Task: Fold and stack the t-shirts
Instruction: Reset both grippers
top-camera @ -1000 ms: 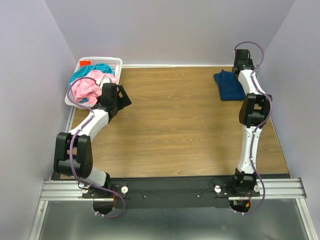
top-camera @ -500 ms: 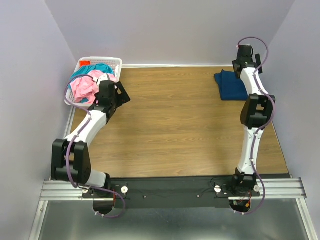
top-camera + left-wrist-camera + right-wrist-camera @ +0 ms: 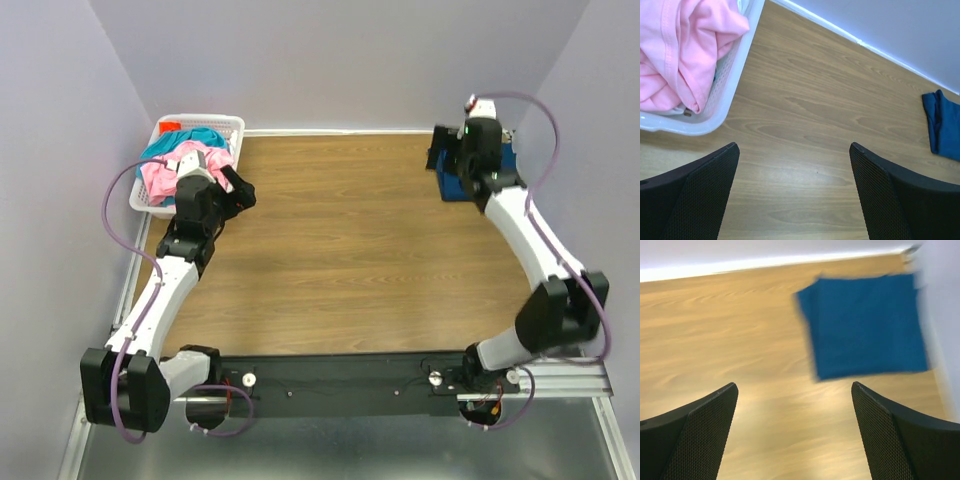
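Left gripper [image 3: 238, 190] wide, empty, just right of the pink tee [image 3: 158, 180] heaped in the basket [image 3: 222, 122], top view's upper left: nearer arm. Right gripper [image 3: 795, 387] wide above folded blue tee [image 3: 865, 325].

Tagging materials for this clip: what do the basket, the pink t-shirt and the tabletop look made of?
Basket: white plastic, slightly glossy, moulded lattice wall. Pink t-shirt: soft matte knit cloth, by its creases and stitched hem. Tabletop: wood-grain surface with a satin sheen; probably laminate, though real wood is possible.
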Tool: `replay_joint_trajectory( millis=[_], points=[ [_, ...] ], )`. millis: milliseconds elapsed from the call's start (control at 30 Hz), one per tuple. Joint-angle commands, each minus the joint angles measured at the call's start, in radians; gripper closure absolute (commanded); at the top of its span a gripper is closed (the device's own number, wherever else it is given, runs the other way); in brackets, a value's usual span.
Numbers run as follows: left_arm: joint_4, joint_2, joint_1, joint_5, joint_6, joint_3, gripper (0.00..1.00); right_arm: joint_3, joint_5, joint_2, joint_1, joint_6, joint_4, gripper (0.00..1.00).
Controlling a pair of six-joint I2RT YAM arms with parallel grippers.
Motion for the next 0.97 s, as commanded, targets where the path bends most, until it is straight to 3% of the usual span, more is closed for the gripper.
replay_joint_trajectory(
  millis=[0, 100, 267, 467, 933],
  points=[
    [0.035, -0.037, -0.003, 0.036, -0.019, -0.077, 0.02, -0.382, -0.111, -0.189, 0.024, 0.293, 0.153, 0.0],
    [0.067, -0.034, -0.023, 0.048, -0.02, -0.111, 0.02, -0.669, -0.249, -0.407, 0.024, 0.415, 0.283, 0.0],
    [0.07, -0.017, -0.066, 0.014, -0.011, -0.124, 0.02, -0.871, -0.303, -0.624, 0.024, 0.457, 0.311, 0.0],
    [0.073, -0.02, -0.114, -0.003, 0.012, -0.131, 0.02, -0.908, -0.307, -0.688, 0.024, 0.461, 0.31, 0.0],
    [0.08, -0.115, -0.114, -0.084, -0.014, -0.153, 0.02, -0.89, -0.323, -0.72, 0.023, 0.438, 0.308, 0.0]
  ],
)
